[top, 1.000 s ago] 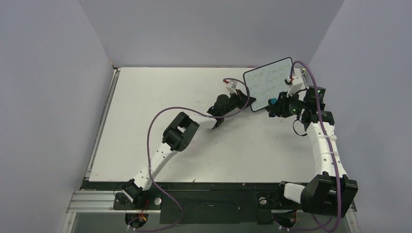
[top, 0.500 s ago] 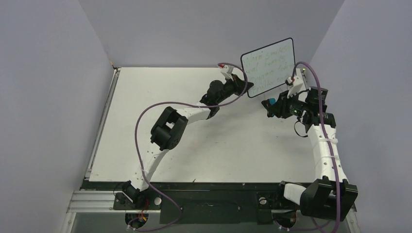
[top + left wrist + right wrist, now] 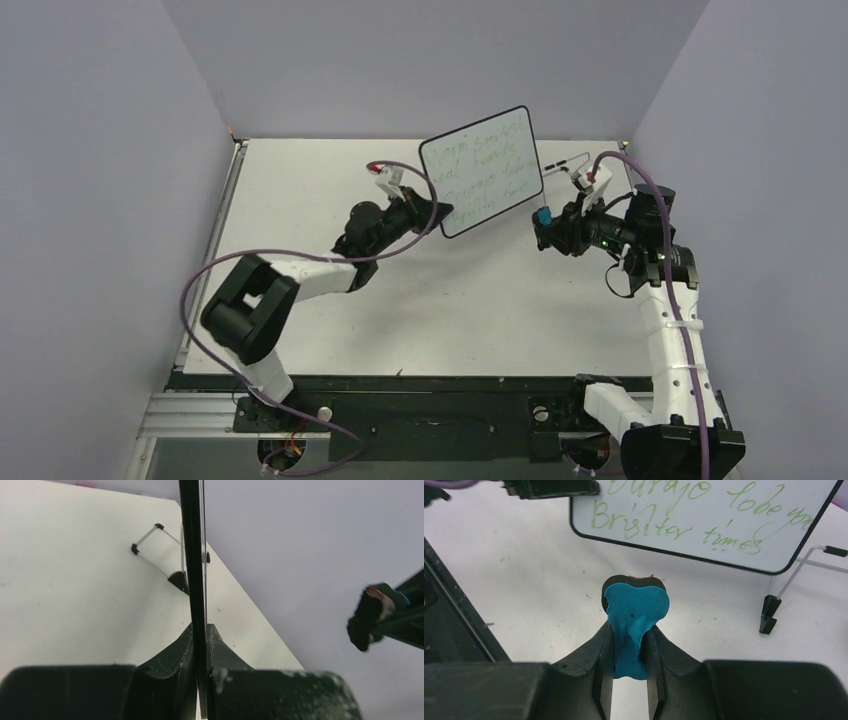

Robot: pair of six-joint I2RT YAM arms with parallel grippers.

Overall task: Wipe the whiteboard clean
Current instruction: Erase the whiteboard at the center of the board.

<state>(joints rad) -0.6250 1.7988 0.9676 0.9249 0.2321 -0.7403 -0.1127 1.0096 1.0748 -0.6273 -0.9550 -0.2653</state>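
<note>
The whiteboard, white with a black rim and green handwriting, hangs tilted in the air above the table's back half. My left gripper is shut on its lower left edge. In the left wrist view the board shows edge-on, pinched between the fingertips of the left gripper. My right gripper is shut on a blue eraser, just right of the board and apart from it. In the right wrist view the eraser sticks out of the right gripper, below the board's written face.
A thin wire stand with black feet stands bare on the table behind the right gripper; it shows too in the left wrist view and the right wrist view. Purple-grey walls close in the table on three sides.
The left arm has lifted the whiteboard off the stand and carried it leftward and toward the table's middle. The right gripper with the eraser has shifted slightly left.
</note>
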